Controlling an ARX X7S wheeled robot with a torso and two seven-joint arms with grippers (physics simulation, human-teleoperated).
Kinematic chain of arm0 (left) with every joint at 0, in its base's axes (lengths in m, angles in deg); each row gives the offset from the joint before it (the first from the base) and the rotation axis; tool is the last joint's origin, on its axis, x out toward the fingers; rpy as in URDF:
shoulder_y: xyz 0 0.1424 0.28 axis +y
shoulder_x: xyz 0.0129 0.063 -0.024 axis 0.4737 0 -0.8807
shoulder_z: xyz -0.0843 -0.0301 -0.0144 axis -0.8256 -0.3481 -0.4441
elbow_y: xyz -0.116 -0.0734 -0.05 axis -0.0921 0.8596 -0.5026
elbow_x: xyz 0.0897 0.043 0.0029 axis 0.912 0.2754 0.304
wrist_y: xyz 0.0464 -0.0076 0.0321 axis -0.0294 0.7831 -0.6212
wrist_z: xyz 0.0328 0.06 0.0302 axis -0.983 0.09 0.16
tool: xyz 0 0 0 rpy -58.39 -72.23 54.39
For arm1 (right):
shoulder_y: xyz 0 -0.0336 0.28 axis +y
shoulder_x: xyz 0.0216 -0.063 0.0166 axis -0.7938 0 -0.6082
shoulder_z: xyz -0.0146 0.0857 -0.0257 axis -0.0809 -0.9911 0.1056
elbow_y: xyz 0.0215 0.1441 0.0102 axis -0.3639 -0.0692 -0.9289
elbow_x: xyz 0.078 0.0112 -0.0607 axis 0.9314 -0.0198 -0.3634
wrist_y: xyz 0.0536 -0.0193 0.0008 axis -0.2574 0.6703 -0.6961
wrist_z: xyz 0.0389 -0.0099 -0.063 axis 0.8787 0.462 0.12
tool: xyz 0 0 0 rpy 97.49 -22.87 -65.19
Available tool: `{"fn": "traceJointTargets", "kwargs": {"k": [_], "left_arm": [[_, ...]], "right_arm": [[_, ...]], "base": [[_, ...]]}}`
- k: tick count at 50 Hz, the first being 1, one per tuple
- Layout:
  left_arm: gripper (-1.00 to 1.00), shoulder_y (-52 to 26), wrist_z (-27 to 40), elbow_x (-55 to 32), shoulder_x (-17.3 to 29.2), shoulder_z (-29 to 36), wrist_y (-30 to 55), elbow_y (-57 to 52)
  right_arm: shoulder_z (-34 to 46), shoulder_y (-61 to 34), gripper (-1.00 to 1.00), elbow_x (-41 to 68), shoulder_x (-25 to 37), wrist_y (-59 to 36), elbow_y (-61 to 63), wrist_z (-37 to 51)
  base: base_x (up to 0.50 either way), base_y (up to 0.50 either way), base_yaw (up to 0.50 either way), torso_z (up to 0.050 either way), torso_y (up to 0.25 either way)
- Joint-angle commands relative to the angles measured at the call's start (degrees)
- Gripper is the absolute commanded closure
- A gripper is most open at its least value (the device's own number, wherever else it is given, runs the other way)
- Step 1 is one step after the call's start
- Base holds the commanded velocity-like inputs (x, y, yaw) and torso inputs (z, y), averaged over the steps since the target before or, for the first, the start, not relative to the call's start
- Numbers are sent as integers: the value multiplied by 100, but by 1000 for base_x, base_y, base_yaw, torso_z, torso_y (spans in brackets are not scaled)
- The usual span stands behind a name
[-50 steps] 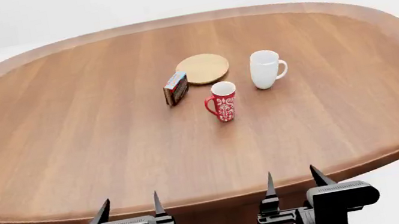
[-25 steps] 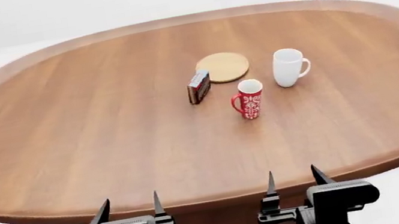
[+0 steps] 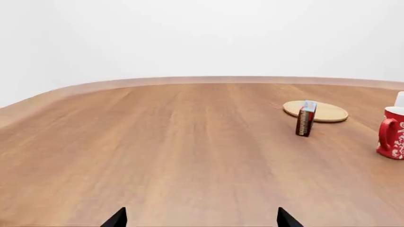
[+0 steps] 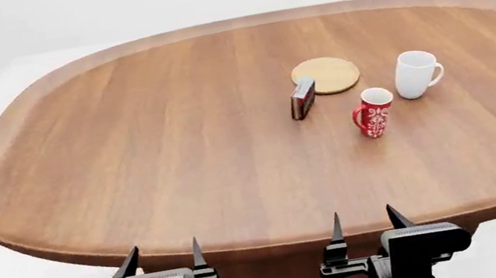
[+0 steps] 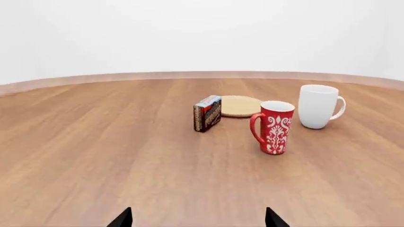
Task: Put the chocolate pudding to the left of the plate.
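The chocolate pudding, a small carton with dark brown edges, stands upright on edge on the table, touching or just beside the near-left rim of the plate, a flat round tan disc. Both show in the left wrist view, pudding and plate, and in the right wrist view, pudding and plate. My left gripper and right gripper are open and empty, at the table's near edge, far from the pudding.
A red patterned mug stands near-right of the pudding, and a white mug stands right of the plate. The wide oval wooden table curves away at its left edge.
The head view has shifted leftward: the table's things moved right in the picture and the table's left end came into view. The grippers stay in the same place in the view, still open.
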Motion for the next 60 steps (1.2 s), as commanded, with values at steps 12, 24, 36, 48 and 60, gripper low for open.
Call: {"fn": "traceJointTargets", "kwargs": {"k": [12,24,36,48,60], "left_arm": [[-100,-34,144,-198,133,138,50,0],[-100,-33,197,-278,192,205,54,-16],[-100,-44,242,-341,249,271,78,-30],[-100,-52,281,-407,292,317,41,-10],[-100,-50,314,-457,334,363,-23,3]], "right_arm": [[160,-6,-100,154,143,11,18,160],[211,6,-100,239,198,52,29,236],[268,-69,-100,318,245,-40,-35,297],[318,-89,-100,389,291,-70,-41,348],[366,-108,-100,454,334,-80,-52,388]], "base": [[0,500,0,0,0],[0,76,0,0,0],[339,0,0,0,0],[500,0,0,0,0],[500,-54,0,0,0]]}}
